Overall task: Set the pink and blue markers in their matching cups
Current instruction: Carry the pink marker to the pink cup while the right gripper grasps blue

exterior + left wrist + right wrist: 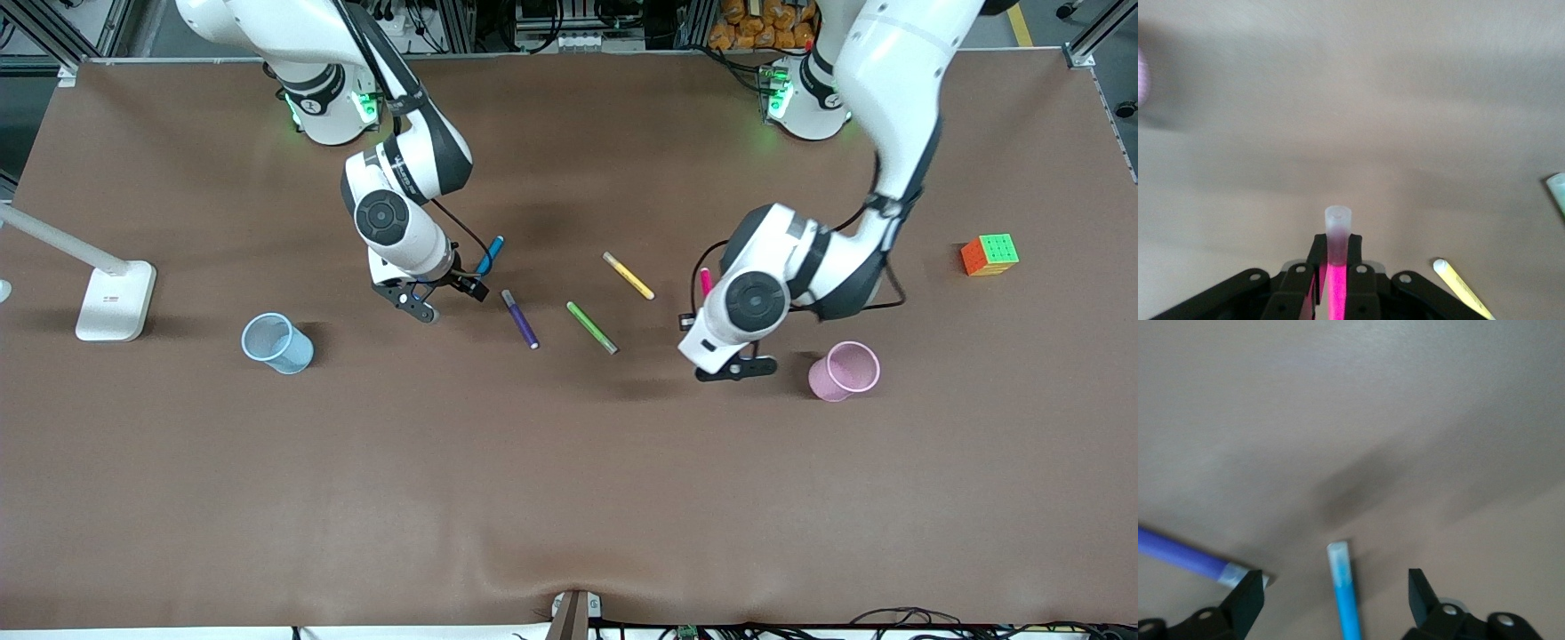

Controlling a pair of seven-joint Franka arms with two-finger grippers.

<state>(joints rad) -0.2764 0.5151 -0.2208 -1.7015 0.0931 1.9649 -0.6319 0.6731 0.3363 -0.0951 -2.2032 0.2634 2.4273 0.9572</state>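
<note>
Markers are slim plastic sticks: the pink marker [1336, 267], with its frosted pale tip, is pinched in the left gripper [1335, 257] at centre-right of the front view, near the translucent pink cup [845, 371]. The right gripper [1335, 593] stands wide astride the blue marker [1346, 593] lying on the table [569, 498], a smooth matte brown sheet. The pale blue cup [277, 343] stands at the frame's left.

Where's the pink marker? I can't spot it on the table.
The left gripper holds the pink marker, beside the pink cup.
</note>
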